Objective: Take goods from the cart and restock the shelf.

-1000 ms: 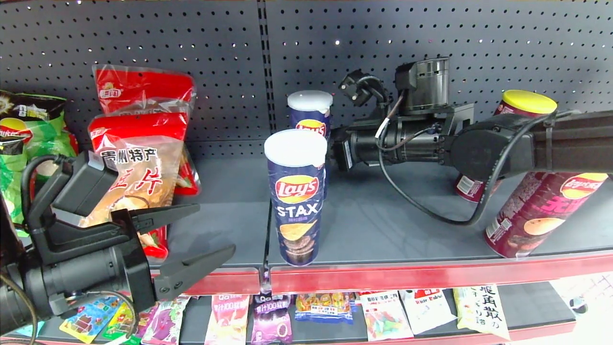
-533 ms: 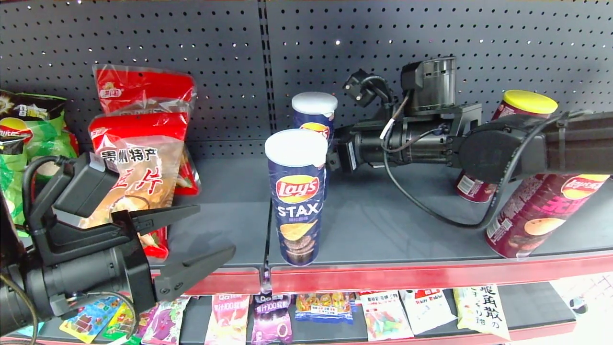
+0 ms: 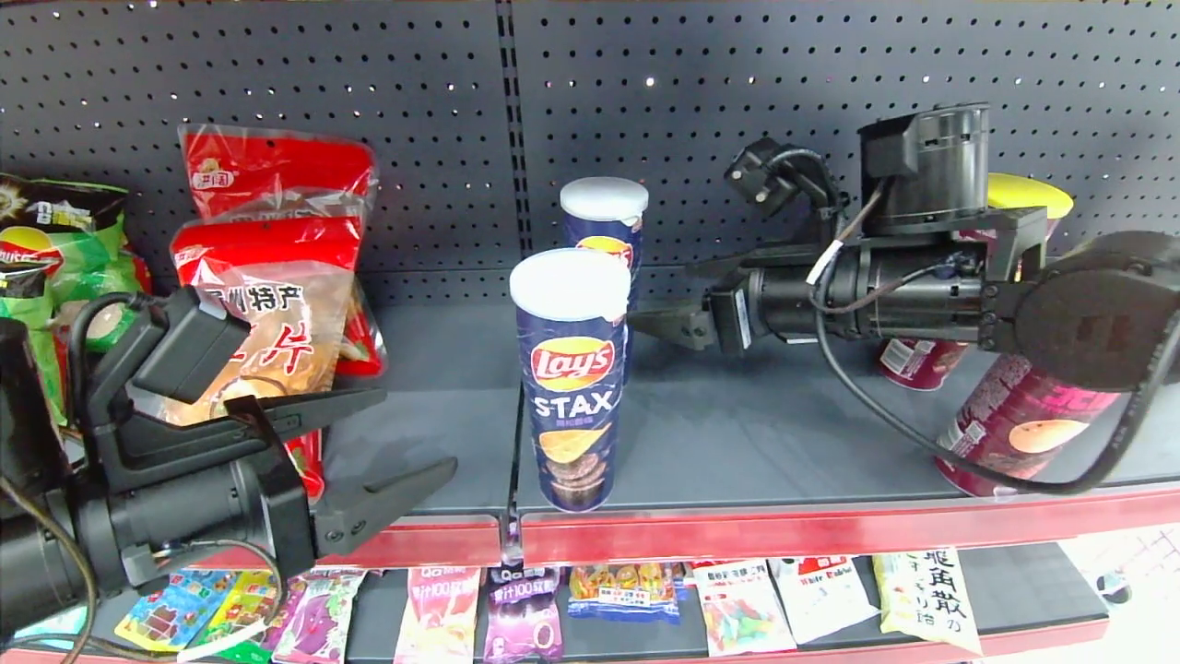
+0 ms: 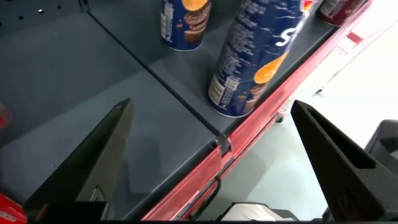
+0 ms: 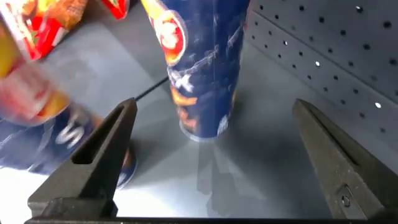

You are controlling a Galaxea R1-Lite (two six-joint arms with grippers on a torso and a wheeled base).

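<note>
Two blue chip cans with white lids stand upright on the grey shelf. The front can is near the red edge, and the rear can stands close to the pegboard. My right gripper hangs open just right of the rear can, apart from it. The right wrist view has that can ahead between the spread fingers, with the front can off to one side. My left gripper is open and holds nothing, low at the shelf's front left. Both cans lie beyond it in the left wrist view.
Red snack bags and green chip bags stand at the left of the shelf. At the right, a maroon can leans and another with a yellow lid stands behind my right arm. Small packets line the lower shelf.
My right gripper has pulled back to the right, away from the rear blue can, which stays upright slightly right of where it was. The left arm has shifted a little.
</note>
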